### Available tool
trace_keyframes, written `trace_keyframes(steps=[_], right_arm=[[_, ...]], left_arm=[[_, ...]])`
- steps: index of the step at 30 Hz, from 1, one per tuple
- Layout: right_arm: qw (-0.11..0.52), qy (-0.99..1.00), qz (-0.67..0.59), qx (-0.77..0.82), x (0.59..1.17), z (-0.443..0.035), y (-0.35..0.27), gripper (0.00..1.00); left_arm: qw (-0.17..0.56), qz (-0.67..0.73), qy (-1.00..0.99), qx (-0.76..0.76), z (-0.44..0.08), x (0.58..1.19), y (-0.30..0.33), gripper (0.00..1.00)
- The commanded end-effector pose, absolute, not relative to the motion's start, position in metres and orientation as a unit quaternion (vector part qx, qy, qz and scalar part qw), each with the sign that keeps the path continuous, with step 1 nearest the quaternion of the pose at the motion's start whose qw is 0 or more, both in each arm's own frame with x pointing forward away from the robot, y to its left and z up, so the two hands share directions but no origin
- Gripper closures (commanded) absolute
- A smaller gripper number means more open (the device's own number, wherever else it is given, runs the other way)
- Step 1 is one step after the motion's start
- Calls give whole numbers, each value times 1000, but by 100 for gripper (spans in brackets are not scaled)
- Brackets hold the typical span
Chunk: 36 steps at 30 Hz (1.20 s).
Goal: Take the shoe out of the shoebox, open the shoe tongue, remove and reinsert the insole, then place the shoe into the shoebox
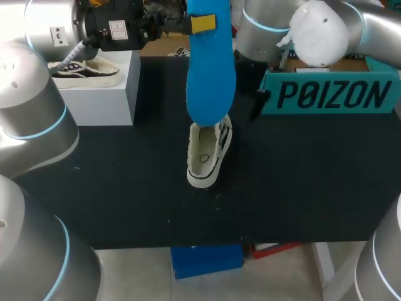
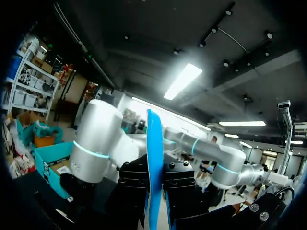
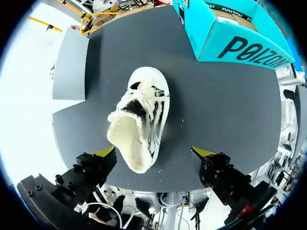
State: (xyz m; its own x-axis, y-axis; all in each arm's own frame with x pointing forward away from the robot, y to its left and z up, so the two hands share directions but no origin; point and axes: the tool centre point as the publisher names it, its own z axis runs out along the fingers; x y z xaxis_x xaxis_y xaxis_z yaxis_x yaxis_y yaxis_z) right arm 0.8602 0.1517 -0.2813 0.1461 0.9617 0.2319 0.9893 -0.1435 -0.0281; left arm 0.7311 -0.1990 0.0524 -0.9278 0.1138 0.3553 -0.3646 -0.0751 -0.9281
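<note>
Gripping a flat blue insole [image 1: 211, 75] above the white lace-up shoe [image 1: 208, 153], left claw [image 1: 202, 24] clamped, right claw [image 3: 154, 152] spread wide, empty.

Shoe [image 1: 208, 153]: white, laced, standing on its sole, opening exposed. Insole [image 1: 210, 69]: blue, out of the shoe, hanging vertically directly above it. Shoebox [image 1: 332, 94]: teal, open-topped, near shoe's right.

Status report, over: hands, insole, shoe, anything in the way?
Left hand shut on insole, held clear of shoe. Right hand open above shoe. Shoe on table, outside shoebox. Path to shoe looks clear.
</note>
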Motion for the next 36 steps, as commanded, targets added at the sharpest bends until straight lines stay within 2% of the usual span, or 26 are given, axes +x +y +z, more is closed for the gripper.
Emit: trace_keyframes(steps=[1, 18, 21, 24, 36], right_arm=[[102, -625, -264, -727, 841, -265, 124, 0], [102, -625, -264, -727, 841, -265, 124, 0], [183, -605, -329, -702, 841, -263, 126, 0], [234, -588, -380, -674, 843, -259, 128, 0], [374, -501, -528, -574, 842, -241, 136, 0]], left_arm=[[163, 727, -660, 96, 52, 730, -200, 100], [163, 727, -660, 96, 52, 730, -200, 100], [163, 727, -660, 96, 52, 730, -200, 100], [163, 727, -660, 96, 52, 730, -200, 100], [163, 727, -660, 96, 52, 730, -200, 100]])
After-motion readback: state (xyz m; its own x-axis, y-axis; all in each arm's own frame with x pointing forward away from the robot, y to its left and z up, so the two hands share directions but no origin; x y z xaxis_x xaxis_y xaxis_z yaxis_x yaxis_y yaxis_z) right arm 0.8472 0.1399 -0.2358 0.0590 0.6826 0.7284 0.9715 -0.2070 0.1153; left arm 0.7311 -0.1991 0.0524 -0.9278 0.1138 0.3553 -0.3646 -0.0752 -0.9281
